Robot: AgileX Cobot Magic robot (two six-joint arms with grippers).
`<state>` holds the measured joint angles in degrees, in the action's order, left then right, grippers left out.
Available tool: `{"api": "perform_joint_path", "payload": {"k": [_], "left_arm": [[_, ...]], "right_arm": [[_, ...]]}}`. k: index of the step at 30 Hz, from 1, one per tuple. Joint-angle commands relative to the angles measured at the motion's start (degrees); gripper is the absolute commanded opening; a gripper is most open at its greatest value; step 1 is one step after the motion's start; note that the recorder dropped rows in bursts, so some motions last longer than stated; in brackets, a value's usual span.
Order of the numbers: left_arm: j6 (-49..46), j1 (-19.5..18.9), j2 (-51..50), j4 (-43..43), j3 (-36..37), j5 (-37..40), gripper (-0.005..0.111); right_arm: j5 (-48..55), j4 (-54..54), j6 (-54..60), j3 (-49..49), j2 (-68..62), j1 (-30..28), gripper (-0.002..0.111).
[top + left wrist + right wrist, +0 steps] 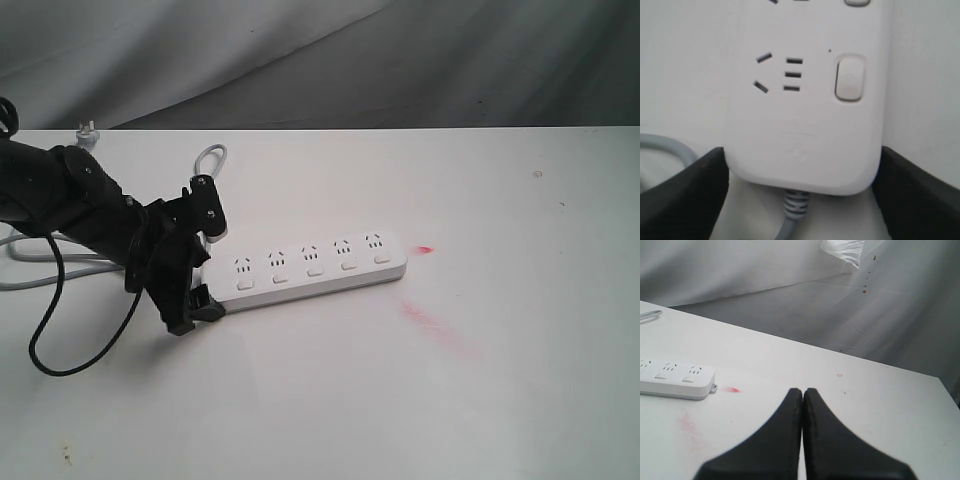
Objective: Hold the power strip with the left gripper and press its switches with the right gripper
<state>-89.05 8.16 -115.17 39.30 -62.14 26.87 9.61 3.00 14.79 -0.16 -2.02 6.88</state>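
- The power strip (315, 268) lies flat on the white worktop (500, 400), left of centre in the exterior view, sockets and switches (314, 271) facing up
- Its grey cord (25, 283) trails off toward the left edge of the worktop
- The left gripper (210, 268) is down at the cord end of the strip, with its fingers (685, 200) spread to either side of that end
- In the left wrist view both fingers sit right against the strip's sides; I cannot tell whether they are clamping it or only flanking it
- The right gripper (802, 391) has its fingers pressed together and hangs above bare worktop, well apart from the strip's far end
- It does not show in the exterior view
- A red smear (425, 249) marks the worktop just beside the strip's far end
- Judged progress: the hold is being set or has just been made
- No switch looks pressed as far as I can see, so all five presses seem left to do
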Motion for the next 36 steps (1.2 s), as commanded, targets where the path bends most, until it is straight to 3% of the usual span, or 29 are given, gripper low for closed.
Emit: {"api": "perform_joint_path", "payload": {"k": [1, 16, 36], "left_arm": [[0.4, -0.1, -0.3, 2.5, -0.2, -1.9, 0.065], [-3.0, -0.1, -0.3, -2.4, -0.2, 1.8, 0.065], [-3.1, -0.1, -0.3, -2.4, -0.2, -2.0, 0.065]], "right_arm": [[0.0, -0.5, -0.2, 0.2, 0.3, -0.4, 0.0], [0.0, -0.5, -0.2, 0.2, 0.3, -0.4, 0.0], [0.0, -0.5, -0.2, 0.2, 0.3, -0.4, 0.0]]}}
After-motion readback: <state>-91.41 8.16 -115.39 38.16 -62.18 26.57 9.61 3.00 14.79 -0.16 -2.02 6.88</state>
